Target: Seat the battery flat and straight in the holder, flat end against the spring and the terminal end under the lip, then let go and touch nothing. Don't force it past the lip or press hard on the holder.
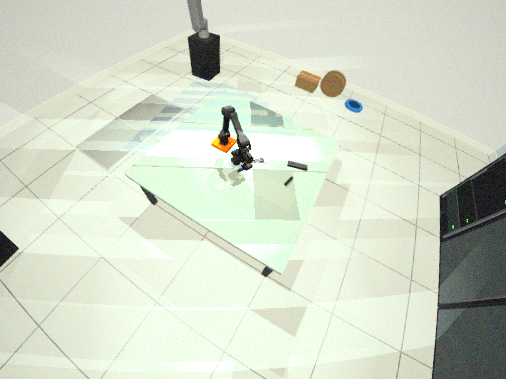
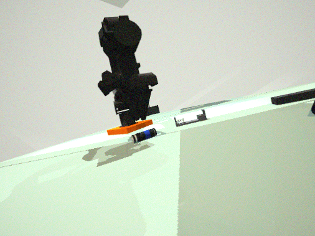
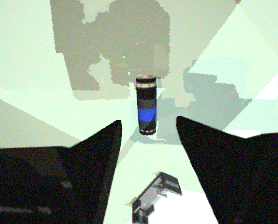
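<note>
The battery [image 1: 241,169] [image 2: 144,135] [image 3: 147,106], black with a blue band, lies on its side on the pale table, outside the holder. Its pale-ringed end points to the top of the wrist view. My gripper [image 3: 148,123] is part open and empty, above the battery. In the wrist view the battery shows in the gap between the fingertips, beyond them. The small holder [image 1: 258,160] [image 2: 202,116] [image 3: 172,183] stands apart from the battery and is empty. Its spring shows at the left end in the exterior view, the dark raised block at the right end. The terminal nub is too small to tell.
My arm's orange base plate [image 1: 223,144] [image 2: 129,128] is behind the battery in the exterior view. A long black bar [image 1: 297,165] [image 2: 292,97] and a shorter dark bar [image 1: 289,181] lie on the table beyond the holder.
</note>
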`<action>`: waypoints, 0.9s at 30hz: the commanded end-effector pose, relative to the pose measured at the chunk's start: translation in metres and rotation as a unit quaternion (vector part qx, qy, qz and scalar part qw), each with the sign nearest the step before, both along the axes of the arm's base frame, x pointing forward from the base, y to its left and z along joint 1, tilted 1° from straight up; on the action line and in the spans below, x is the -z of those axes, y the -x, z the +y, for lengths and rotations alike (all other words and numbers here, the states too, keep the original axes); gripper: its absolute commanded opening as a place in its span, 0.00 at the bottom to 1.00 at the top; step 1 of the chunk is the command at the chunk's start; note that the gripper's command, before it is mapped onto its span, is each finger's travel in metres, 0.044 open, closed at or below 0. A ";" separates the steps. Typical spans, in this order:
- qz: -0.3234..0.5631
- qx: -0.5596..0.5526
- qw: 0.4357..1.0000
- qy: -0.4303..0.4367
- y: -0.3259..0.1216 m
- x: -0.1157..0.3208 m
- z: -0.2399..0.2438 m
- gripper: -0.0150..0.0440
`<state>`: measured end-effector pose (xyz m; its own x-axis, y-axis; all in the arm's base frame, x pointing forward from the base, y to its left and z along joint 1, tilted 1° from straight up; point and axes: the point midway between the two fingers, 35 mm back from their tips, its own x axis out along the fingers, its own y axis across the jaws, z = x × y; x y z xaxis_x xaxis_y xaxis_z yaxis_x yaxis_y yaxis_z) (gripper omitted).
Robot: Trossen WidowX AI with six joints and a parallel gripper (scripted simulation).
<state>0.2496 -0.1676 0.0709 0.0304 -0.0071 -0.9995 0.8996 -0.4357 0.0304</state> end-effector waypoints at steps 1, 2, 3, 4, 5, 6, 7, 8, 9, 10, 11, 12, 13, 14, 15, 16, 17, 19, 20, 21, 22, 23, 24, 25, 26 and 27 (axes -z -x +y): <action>0.001 0.005 1.000 -0.001 0.000 0.005 0.000 0.65; 0.001 0.005 1.000 -0.001 0.000 0.007 0.000 0.65; 0.001 0.005 1.000 -0.001 0.000 0.008 0.000 0.65; 0.001 0.005 1.000 -0.001 0.000 0.010 0.000 0.65; 0.001 0.005 1.000 -0.001 0.000 0.012 0.000 0.65; 0.001 0.005 1.000 -0.001 -0.001 0.013 0.000 0.65; 0.001 0.005 1.000 -0.001 -0.001 0.015 0.000 0.65; 0.001 0.005 1.000 -0.001 -0.001 0.017 0.000 0.65; 0.001 0.005 1.000 -0.001 -0.001 0.018 0.000 0.65; 0.001 0.005 1.000 -0.001 -0.001 0.020 0.000 0.65; 0.001 0.005 1.000 -0.001 -0.001 0.022 0.000 0.65; 0.001 0.005 1.000 -0.001 -0.001 0.023 0.000 0.65; 0.001 0.005 1.000 -0.001 -0.001 0.025 -0.001 0.65; 0.001 0.005 1.000 -0.001 -0.001 0.026 -0.001 0.65; 0.001 0.005 1.000 -0.001 -0.001 0.028 -0.001 0.65; 0.001 0.005 1.000 -0.001 -0.001 0.030 0.000 0.65; 0.001 0.005 1.000 -0.001 -0.001 0.031 0.000 0.65; 0.001 0.005 1.000 -0.001 -0.001 0.035 0.000 0.65; 0.001 0.005 1.000 -0.001 -0.001 0.036 0.000 0.65; 0.001 0.005 1.000 -0.001 -0.001 0.038 0.000 0.65; 0.001 0.005 1.000 -0.001 -0.001 0.039 0.000 0.65; 0.001 0.005 1.000 -0.001 -0.001 0.041 0.000 0.65; 0.001 0.005 1.000 -0.001 -0.001 0.043 0.000 0.65; 0.001 0.005 1.000 -0.001 -0.001 0.044 0.000 0.65; 0.001 0.005 1.000 -0.001 -0.001 0.046 0.000 0.65; 0.001 0.005 1.000 -0.001 -0.001 0.047 0.000 0.65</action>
